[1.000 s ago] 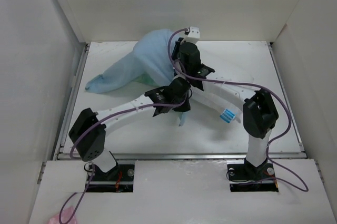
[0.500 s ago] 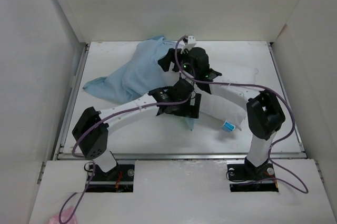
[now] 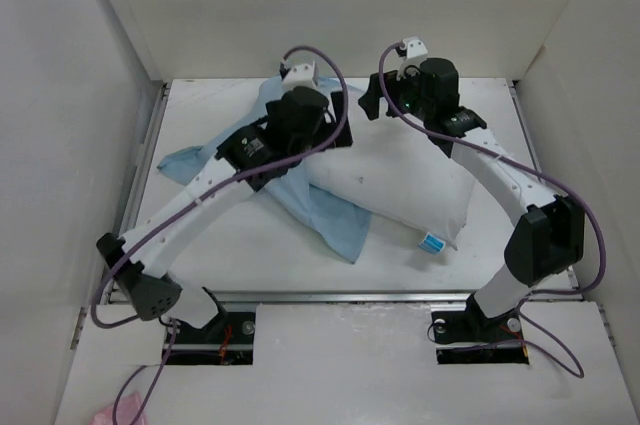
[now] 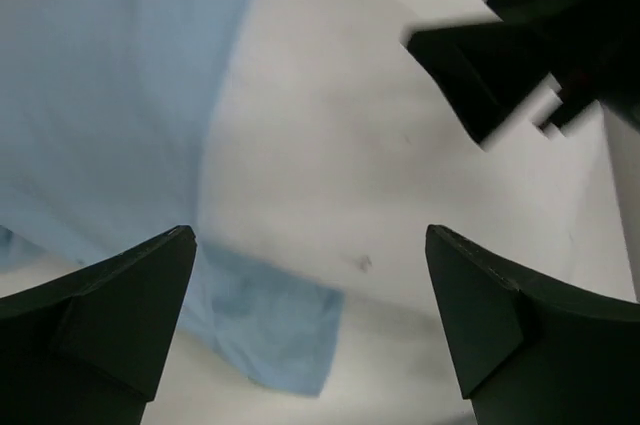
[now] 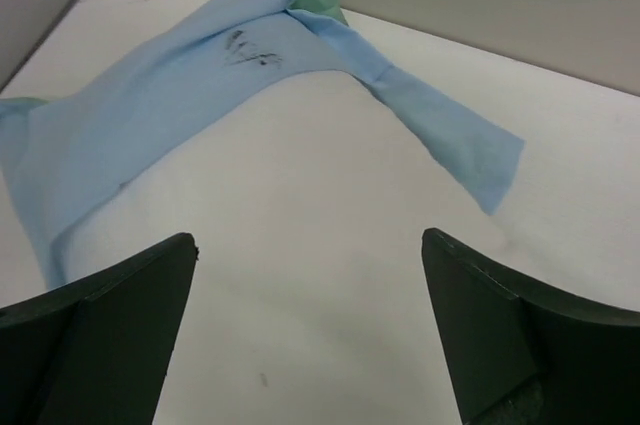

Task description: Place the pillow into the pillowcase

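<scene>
The left gripper [image 4: 310, 235] and right gripper [image 5: 308, 235] are spread, empty; the pillowcase [image 4: 100, 95] lies under the left gripper, partly over the pillow [image 3: 400, 180].

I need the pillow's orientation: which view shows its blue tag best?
The top external view: the blue tag sits unobstructed at the near right corner of the pillow. Both wrist views show only white pillow surface and parts of the pillowcase, no tag.

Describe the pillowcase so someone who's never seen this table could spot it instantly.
On the white table, find the big plump white pillow in the middle. Bunched over its far-left end and spilling onto the table lies the pillowcase: the only thin, limp, light-blue cloth there.
</scene>
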Controlling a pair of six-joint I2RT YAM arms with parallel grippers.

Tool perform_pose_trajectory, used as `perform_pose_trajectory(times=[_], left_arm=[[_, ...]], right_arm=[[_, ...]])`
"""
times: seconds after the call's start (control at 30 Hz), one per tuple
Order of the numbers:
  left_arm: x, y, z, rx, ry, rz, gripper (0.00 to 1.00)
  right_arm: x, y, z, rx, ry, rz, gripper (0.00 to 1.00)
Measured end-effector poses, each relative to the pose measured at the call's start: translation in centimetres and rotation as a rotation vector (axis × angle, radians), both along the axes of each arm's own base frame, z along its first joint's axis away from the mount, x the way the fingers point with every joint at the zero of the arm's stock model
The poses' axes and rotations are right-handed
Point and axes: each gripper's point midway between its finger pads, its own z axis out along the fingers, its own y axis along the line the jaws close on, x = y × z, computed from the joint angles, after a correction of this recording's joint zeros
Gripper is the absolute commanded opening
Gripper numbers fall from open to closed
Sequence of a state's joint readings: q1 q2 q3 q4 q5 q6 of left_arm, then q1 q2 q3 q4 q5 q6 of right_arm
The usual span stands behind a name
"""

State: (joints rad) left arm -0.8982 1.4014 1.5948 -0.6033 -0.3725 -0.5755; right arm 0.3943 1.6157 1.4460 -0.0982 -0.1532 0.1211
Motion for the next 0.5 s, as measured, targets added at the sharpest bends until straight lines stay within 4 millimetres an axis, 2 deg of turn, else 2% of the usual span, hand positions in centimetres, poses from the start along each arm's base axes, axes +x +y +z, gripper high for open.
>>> perform_pose_trajectory(times=[0.07,0.1,0.2,0.27,0.37,0.47,0.5], left_arm=[[4.1,2.0,0.4,0.031,-0.015,0.119,1.0],[6.4,3.3,0.0,0.074,0.0,0.169,1.0],[13.6,4.4,-0.5,0.147,-0.002,0.248,1.0],[18.0,4.7,-1.9,0.213,-0.011,0.258,1.0],[21.5,4.2,-5.5,0.336,0.012,0.21,1.0],[22.0,2.8,-9.2,0.446,0.048,0.118,1.0],[21.8,2.3,-10.3,0.475,0.064,0.084,1.0]], right_arm=[[0.7,-1.4,-0.4,-0.029,0.005,0.004,1.0],[1.5,-2.3,-0.7,-0.041,0.012,0.002,1.0],[4.1,-4.4,-2.4,-0.084,0.046,0.0,1.0],[5.8,-5.1,-3.8,-0.111,0.063,0.003,1.0],[6.8,-4.7,-6.9,-0.147,0.113,0.037,1.0],[7.0,-4.0,-9.9,-0.164,0.164,0.087,0.98],[6.9,-3.6,-10.6,-0.162,0.176,0.107,0.94]])
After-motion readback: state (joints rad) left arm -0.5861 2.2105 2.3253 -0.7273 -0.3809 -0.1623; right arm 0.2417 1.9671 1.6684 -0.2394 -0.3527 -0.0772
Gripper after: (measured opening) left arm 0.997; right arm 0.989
